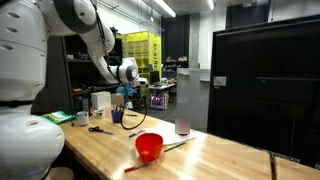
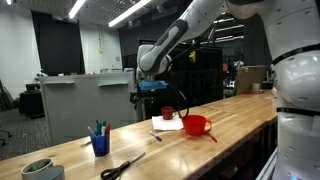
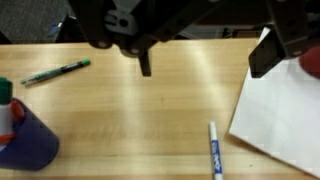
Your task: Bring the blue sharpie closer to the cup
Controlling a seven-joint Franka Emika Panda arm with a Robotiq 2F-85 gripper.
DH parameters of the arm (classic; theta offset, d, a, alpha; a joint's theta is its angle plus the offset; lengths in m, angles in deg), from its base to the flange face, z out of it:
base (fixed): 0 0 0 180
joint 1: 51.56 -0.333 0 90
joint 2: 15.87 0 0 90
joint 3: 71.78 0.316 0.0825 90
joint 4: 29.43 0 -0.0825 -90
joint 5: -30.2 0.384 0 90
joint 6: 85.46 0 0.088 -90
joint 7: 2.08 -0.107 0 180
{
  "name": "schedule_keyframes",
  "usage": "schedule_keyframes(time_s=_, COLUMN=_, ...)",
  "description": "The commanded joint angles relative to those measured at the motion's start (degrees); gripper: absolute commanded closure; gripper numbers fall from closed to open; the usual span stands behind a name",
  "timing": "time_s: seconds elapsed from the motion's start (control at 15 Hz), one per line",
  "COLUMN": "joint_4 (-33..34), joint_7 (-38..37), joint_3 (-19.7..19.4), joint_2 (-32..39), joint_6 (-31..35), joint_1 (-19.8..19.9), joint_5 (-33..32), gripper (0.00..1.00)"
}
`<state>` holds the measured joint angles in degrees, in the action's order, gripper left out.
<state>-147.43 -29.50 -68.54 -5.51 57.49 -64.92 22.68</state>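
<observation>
On tabletop (image 3: pixel 120 110), blue sharpie (image 3: pixel 214 150) lies clear of hand (image 3: pixel 203 68), spread wide & empty.

The place reads as a robotics lab or workshop. In both exterior views a white robot arm (image 1: pixel 95 40) reaches over a long butcher-block workbench (image 1: pixel 225 150) beneath ceiling strip lights (image 2: pixel 128 13) in a dark, open ceiling. In an exterior view, a yellow rack (image 1: pixel 141 50) and a tall black panel (image 1: pixel 265 85) stand behind.
</observation>
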Motion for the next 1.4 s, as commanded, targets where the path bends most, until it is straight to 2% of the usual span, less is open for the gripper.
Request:
schedule_keyframes(time_s=0.0, joint_4=1.0, joint_7=-0.8, joint_3=-3.0, joint_2=-6.1, joint_6=-6.0, joint_1=2.4, joint_5=-8.9, gripper=0.0)
schedule_keyframes(time_s=0.27, joint_4=-1.5, joint_7=-1.1, joint_3=-2.7, joint_2=-8.8, joint_6=-11.6, joint_1=5.4, joint_5=-14.4, gripper=0.0)
schedule_keyframes(time_s=0.8, joint_4=-6.9, joint_7=0.7, joint_3=0.4, joint_2=-9.8, joint_6=-16.8, joint_1=5.7, joint_5=-10.9, gripper=0.0)
schedule_keyframes(time_s=1.27, joint_4=-9.1, joint_7=0.9, joint_3=1.0, joint_2=-9.9, joint_6=-20.8, joint_1=5.8, joint_5=-8.7, gripper=0.0)
schedule_keyframes(time_s=1.33, joint_4=-7.6, joint_7=0.1, joint_3=0.8, joint_2=-7.6, joint_6=-19.5, joint_1=6.0, joint_5=-9.7, gripper=0.0)
